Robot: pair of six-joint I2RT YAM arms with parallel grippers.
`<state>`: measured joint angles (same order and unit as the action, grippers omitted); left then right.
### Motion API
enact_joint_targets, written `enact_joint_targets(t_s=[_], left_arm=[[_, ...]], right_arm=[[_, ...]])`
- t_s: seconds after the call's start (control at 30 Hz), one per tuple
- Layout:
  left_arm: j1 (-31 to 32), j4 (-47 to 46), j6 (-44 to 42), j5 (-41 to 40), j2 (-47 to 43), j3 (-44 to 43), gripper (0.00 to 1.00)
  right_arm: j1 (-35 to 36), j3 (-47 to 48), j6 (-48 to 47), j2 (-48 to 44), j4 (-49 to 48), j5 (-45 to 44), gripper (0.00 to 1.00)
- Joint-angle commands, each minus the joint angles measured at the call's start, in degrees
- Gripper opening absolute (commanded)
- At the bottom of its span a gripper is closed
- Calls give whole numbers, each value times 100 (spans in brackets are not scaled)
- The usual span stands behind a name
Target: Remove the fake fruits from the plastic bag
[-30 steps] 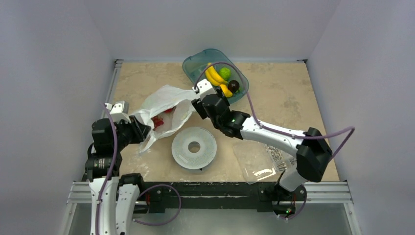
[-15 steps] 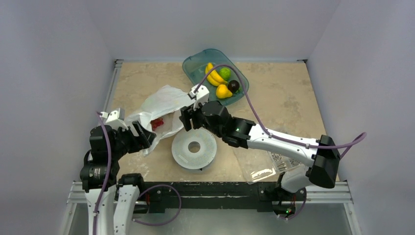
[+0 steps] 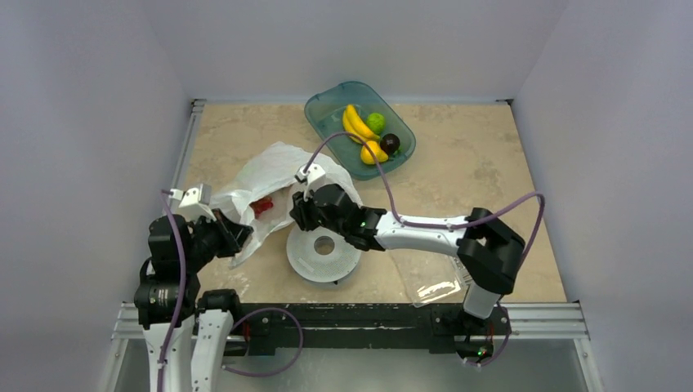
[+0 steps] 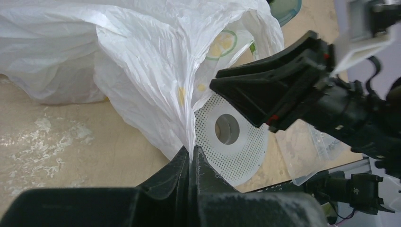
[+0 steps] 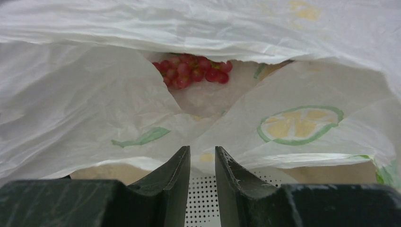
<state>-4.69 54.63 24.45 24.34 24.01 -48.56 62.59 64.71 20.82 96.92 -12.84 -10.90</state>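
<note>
Dark-red grape cluster lies inside the white lemon-print plastic bag, which is crumpled on the left half of the worktop. The left gripper is clamped tight on a fold of the bag's near side. The right gripper sits at the bag's mouth, jaws narrowly parted and holding nothing, above a white perforated disc. A teal tray holding a banana bunch stands by the far edge.
</note>
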Motion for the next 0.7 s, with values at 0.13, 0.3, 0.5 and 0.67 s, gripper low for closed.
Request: enact_joint_targets(t_s=[0.13,0.3,0.5,0.67], left_arm=[[22,-406,29,-179,-603,144,0],[15,-418,122,-497,-1123,196,0],[22,-389,132,-527,-1237,193,0],[23,-455,98,-327,-1180,228,0]], right_arm=[[-17,346,-188,671,-513,-761,26],[-340,-334,-178,673,-730,-975,26],[-590,-754,121,538,-511,-839,23],[-570,-733,218,172,-548,-513,23]])
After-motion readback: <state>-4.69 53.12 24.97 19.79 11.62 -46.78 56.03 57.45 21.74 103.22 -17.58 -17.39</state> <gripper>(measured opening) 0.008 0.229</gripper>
